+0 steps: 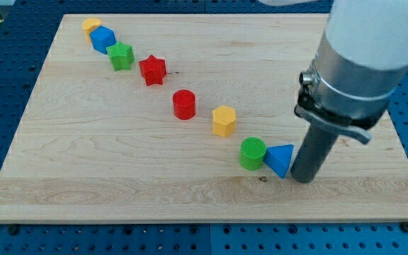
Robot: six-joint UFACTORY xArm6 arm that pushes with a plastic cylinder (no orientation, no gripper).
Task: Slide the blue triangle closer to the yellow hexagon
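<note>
Blocks lie in a slanting row across the wooden board, running from the view's top left down toward the bottom right. At the far top-left end sits a yellow block whose shape I cannot make out, touching a blue block just below and to its right. Next comes a green star, close beside the blue block, then a red star, then a red cylinder a little apart from it. The yellow hexagon stands further along the row, near the board's middle right.

Below and to the right of the hexagon sits a green cylinder, and the blue triangle touches its right side. The triangle therefore lies near the yellow hexagon but apart from it, with the green cylinder between the two along the diagonal.

My tip rests on the board right against the blue triangle's right edge, on the side away from the green cylinder and the hexagon. The dark rod rises from there into a grey collar and a wide white arm body that fills the view's top right corner. The arm carries no fingers, only this rod, so nothing is gripped or clamped
</note>
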